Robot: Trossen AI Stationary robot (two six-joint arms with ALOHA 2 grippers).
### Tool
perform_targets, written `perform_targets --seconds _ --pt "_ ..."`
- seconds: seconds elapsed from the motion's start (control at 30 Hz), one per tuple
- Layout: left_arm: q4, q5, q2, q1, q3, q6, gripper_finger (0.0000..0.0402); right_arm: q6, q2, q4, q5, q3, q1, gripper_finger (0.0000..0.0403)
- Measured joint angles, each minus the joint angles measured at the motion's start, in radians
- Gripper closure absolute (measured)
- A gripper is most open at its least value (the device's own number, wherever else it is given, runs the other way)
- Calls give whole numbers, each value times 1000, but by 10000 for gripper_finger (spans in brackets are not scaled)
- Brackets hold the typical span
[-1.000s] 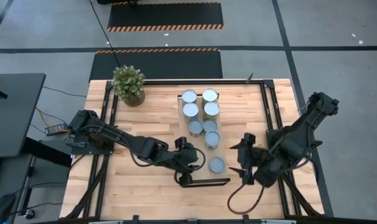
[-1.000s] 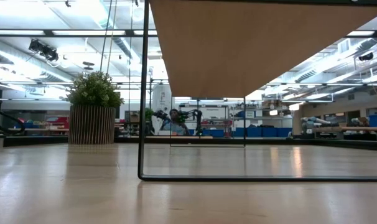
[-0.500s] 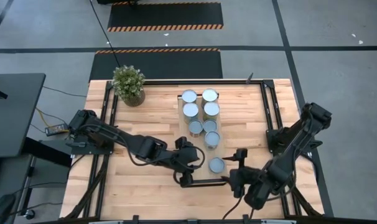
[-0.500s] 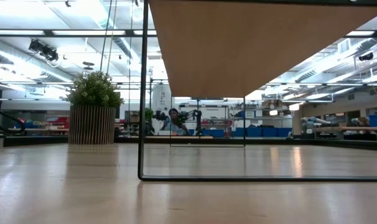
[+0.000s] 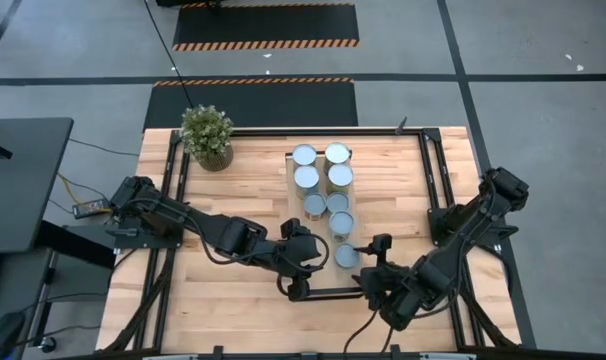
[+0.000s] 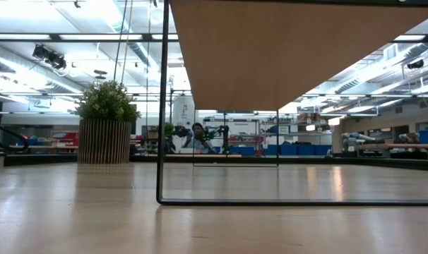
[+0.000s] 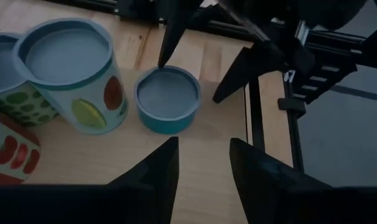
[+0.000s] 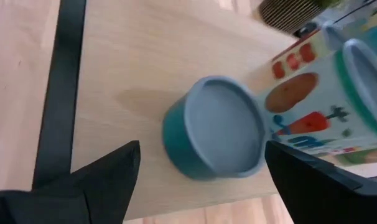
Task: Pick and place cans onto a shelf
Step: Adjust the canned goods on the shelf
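Straddling the short teal-walled round metal can with the pale blue-grey top (image 8: 216, 127), my right claw (image 8: 201, 149) stands spread wide, one finger on each side and neither touching it as far as I can see. That can sits at the near end of the row, just beside a tall white can with vegetable pictures on its label (image 8: 325, 106). I cannot tell from above whether it rests on the long light-wood shelf board (image 5: 291, 200) or on the plank surface (image 5: 233, 190) in front of it.

My left claw (image 7: 204, 168) hangs close by, pointed at the same can, its fingers partly apart with nothing between them.

Several things could go wrong, I judge. If I close off-centre, one finger meets the wall first and the can skids or tips instead of seating. The far finger has little room next to the tall can, so a careless squeeze or lift could nudge that one into its neighbours. My two claws are near each other, and if either swings, they could collide. The thin black metal frame (image 5: 328, 293) runs just beside my right wrist, and a low swing could catch on it.

By my count:
- eight cans, seven standing packed together along the board and this one at the end
- one shelf
- one potted green plant (image 5: 206, 135) at the far corner
- two claws
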Motion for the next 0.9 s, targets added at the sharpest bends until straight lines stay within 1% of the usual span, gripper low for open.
perform_targets --seconds 0.1,0.3,0.4,0.5,0.73,0.9 --pt "-2 0 0 0 0 0 253 2 -1 -8 -14 2 -7 56" --pt "-8 15 0 0 0 1 253 4 -3 -71 18 47 -5 57" --pt "-13 22 0 0 0 10 253 44 -4 -140 47 66 -6 57" --pt "-29 22 0 0 0 25 253 81 -7 -179 48 68 -6 57" --pt "-28 22 0 0 0 25 253 105 -26 -190 33 68 -3 57" --pt "-22 23 0 3 0 34 253 74 -26 -192 41 65 -50 57"
